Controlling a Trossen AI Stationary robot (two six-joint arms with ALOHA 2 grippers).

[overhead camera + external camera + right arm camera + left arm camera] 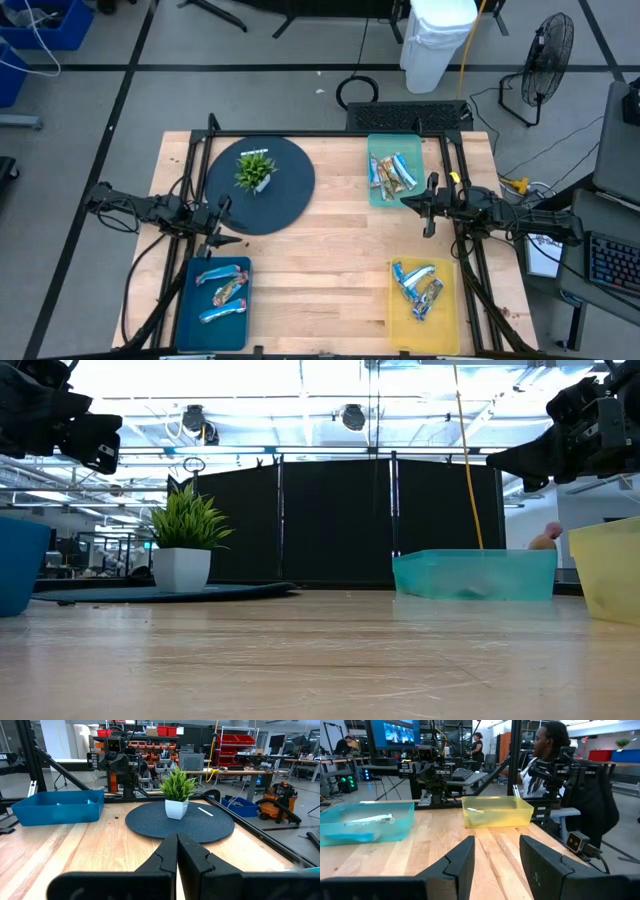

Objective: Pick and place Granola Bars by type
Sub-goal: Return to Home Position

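Above the surface (pixel 330 260), both tools hang raised and empty: the left tool (pixel 496 845) is spread, the right tool (pixel 177 840) pressed together. No bars (pixel 226 290) are gripped; all are seen lying in trays. The blue tray (pixel 195 330) lies below and just beside the left tool. The teal tray (pixel 385 143) lies under the right tool's tip, and the yellow tray (pixel 400 312) near its side. If the right tool were lowered during retraction, the teal rim could be clipped and sorted bars spilled.
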